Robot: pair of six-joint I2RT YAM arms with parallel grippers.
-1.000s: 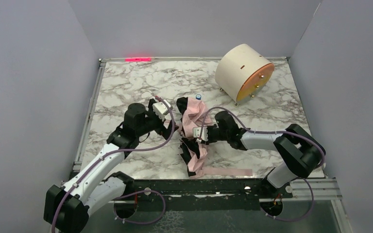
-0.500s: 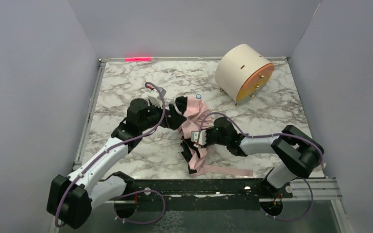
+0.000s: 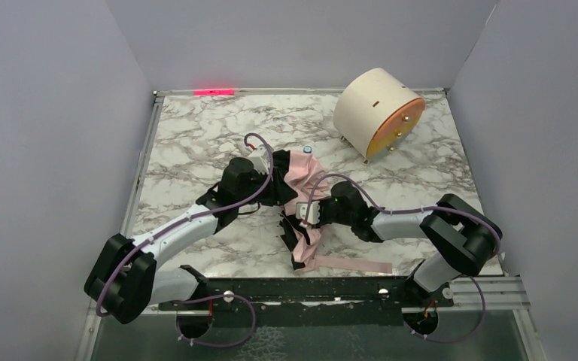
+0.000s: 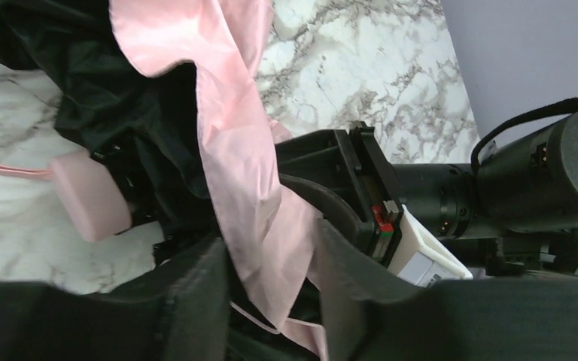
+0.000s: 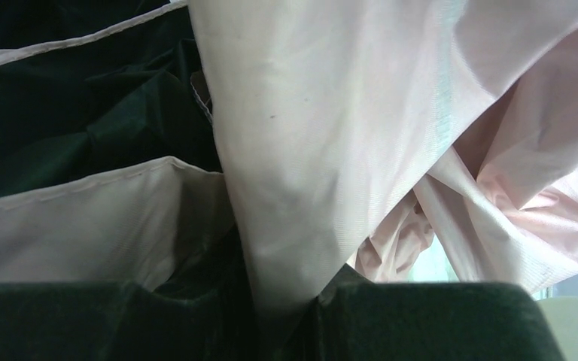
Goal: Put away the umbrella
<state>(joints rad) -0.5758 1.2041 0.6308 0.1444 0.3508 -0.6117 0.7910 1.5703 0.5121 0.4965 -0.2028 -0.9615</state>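
Observation:
The umbrella (image 3: 298,197) lies crumpled mid-table, pale pink fabric mixed with black folds, its long pink strap (image 3: 350,265) trailing toward the front edge. My left gripper (image 3: 277,186) reaches into it from the left. In the left wrist view its jaws (image 4: 271,256) stand apart, open, with a loose fold of pink fabric (image 4: 260,203) hanging between them, and the small pink handle (image 4: 90,197) lies to the left. My right gripper (image 3: 310,212) comes in from the right. The right wrist view shows it (image 5: 286,301) shut on a pinched fold of the umbrella's fabric (image 5: 316,150).
A cream cylindrical drum with an orange face (image 3: 378,113) stands at the back right on small feet. The marble table (image 3: 196,135) is walled by grey panels. The right arm's wrist (image 4: 497,188) sits close beside my left fingers.
My left arm has swung right into the umbrella and its jaws have narrowed around a fold of fabric. The right gripper has closed a little further on its fold.

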